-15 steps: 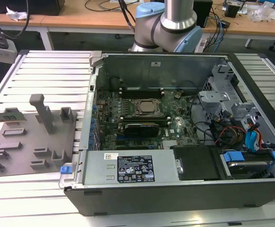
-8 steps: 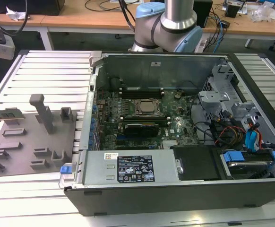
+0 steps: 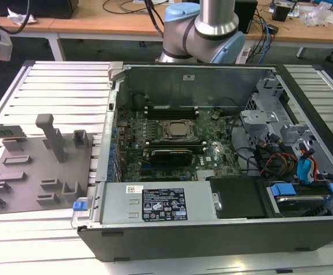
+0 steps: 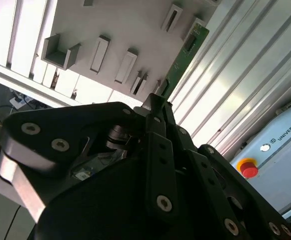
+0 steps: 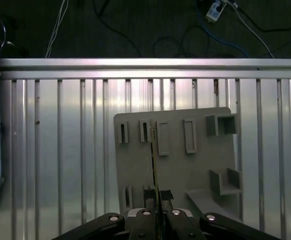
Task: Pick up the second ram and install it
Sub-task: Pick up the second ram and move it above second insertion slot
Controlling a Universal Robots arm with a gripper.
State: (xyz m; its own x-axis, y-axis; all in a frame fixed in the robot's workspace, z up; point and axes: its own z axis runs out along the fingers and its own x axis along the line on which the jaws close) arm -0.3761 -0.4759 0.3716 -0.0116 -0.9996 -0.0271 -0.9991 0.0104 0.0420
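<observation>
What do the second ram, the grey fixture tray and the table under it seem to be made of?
The second ram: green circuit board, likely fibreglass laminate, carrying dark chips. The fixture tray: probably plastic, matte grey, with moulded pockets. The table: likely aluminium; ribbed silver profiles reflect light brightly.

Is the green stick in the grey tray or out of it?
Out: the second ram is clamped in the gripper, held clear of the grey tray.

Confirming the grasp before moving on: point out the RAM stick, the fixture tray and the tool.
Thin green circuit-board RAM stick [image 4: 183, 60], second wrist view: mid-length of its green face.
Grey plastic fixture tray [image 5: 180, 170], first wrist view: bare flat surface.
Tool [image 5: 156, 196], first wrist view: midway between its fingertips.
</observation>
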